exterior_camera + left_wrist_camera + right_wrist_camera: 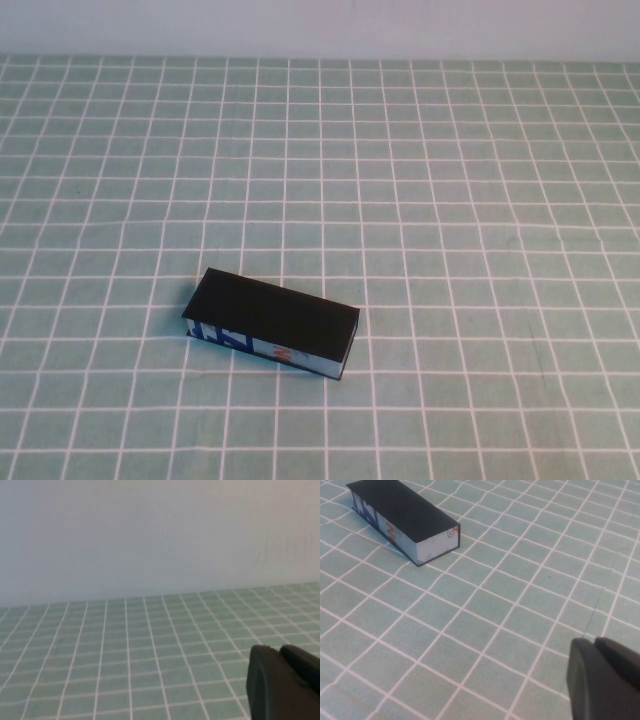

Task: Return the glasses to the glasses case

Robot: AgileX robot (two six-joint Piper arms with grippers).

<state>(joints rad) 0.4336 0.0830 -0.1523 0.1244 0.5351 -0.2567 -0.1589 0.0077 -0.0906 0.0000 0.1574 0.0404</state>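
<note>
High view gave you the glasses case (272, 323) lying closed on the desk (450, 200), near the front and a little to the left; no glasses and no arm were visible there.

Left wrist view showed you only the left gripper (282, 682) over bare desk, facing the wall; whether its fingers were apart, I cannot tell.

Right wrist view had the right gripper (605, 680) well apart from the case; the state of its fingers I cannot tell either.

I judge the glasses were probably inside already. Confirm the lid sat flat.
</note>
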